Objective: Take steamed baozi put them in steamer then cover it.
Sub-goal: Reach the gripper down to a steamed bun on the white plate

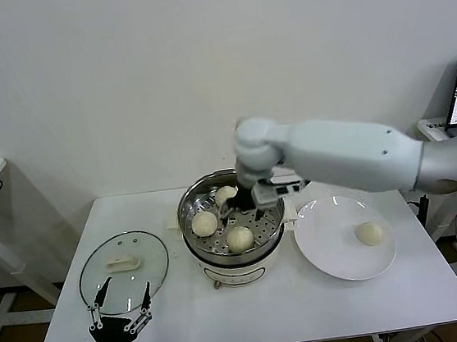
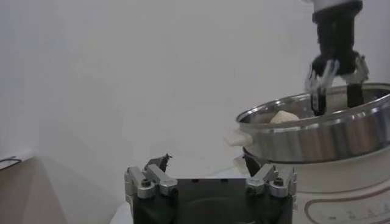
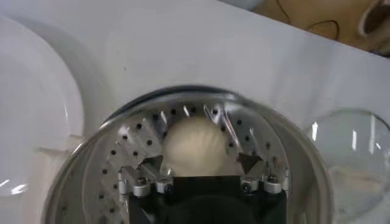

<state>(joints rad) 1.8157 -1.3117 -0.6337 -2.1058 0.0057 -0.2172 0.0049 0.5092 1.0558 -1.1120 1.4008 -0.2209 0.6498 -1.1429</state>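
the glass cover [image 1: 124, 269] lies on the left by the idle left gripper [image 1: 121, 313], fingers spread. three baozi [image 1: 239, 238] sit in the steamer [image 1: 232, 220]; the right gripper [image 1: 245, 206] has fingers spread, grasping nothing. i think the last baozi [image 1: 370, 233], on the white plate [image 1: 338, 262], comes next.

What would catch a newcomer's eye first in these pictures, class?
The right gripper reaches into the round shiny stainless-steel steamer at the table's centre, jaws open just above a cream-white bun, with three buns on the perforated tray. One last bun waits on the flat white plate at the right, and the clear glass lid lies at the left.
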